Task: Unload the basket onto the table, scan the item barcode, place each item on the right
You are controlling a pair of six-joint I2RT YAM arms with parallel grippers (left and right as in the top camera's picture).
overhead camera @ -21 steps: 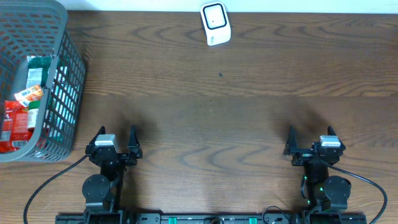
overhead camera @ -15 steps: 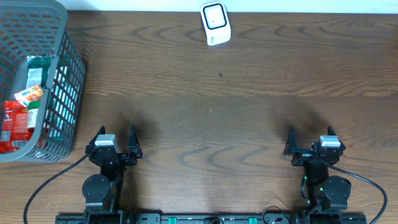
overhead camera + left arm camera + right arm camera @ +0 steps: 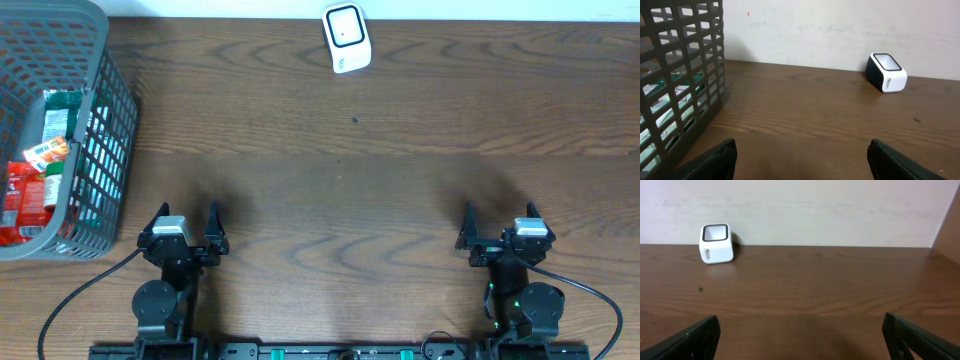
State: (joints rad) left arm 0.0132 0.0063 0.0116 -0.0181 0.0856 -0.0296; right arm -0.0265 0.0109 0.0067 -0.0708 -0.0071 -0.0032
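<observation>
Overhead, I see nothing of the scan begun yet. The red, green and white packaged items (image 3: 48,150) all lie inside the grey plastic lattice basket (image 3: 110,130) at the left end of the dark wooden table (image 3: 350,180). The small white box-shaped scanner with a dark window (image 3: 346,38) sits alone at the back edge, well apart from them. My left gripper (image 3: 187,213) and right gripper (image 3: 498,212) rest at the near edge, each with its jaws standing wide apart and nothing between them. As I judge it, the whole job is left: lift an item out of the basket, carry it to the scanner, and turn its barcode toward the window. Against the earlier overhead frames I find no difference; arms, basket, items and scanner sit exactly where they were.
</observation>
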